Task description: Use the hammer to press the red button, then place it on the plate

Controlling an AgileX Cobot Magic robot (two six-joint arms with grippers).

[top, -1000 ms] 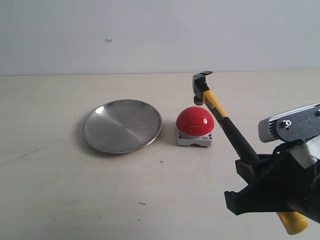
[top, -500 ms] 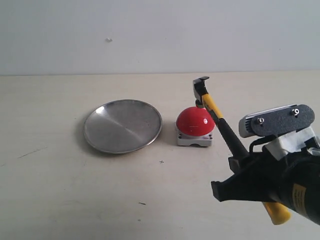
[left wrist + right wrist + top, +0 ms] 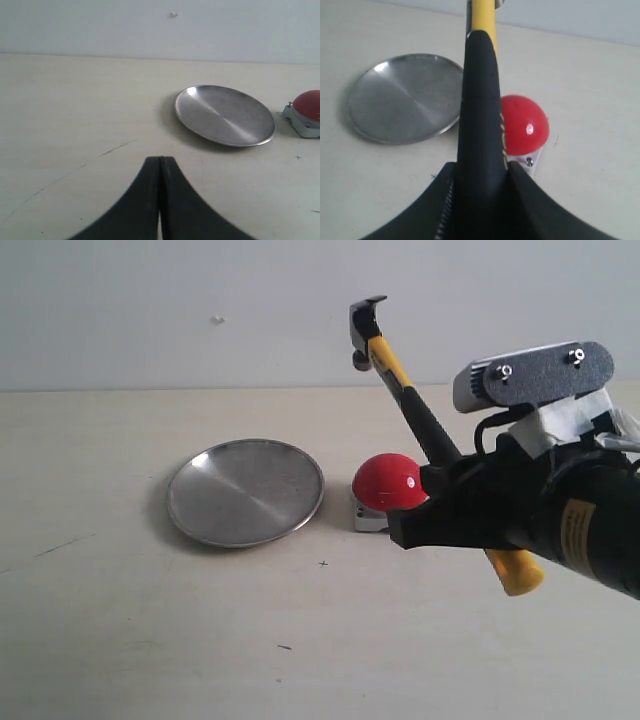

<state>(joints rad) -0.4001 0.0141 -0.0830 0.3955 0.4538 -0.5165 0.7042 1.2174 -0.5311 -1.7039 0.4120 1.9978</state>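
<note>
Black-gripped hammer (image 3: pixel 420 412) slants, head up-left, prob. above button (image 3: pixel 390 482).

Hammer (image 3: pixel 480 100) in hand (image 3: pixel 481 174) — button (image 3: pixel 526 125), plate (image 3: pixel 395 105) beyond

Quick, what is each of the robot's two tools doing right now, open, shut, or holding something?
The left tool: shut, holding nothing.
The right tool: shut on the hammer, gripping its black handle.

Ext cam raised, prob. front-on; wrist cams low; all share plate (image 3: pixel 245 492).
</note>
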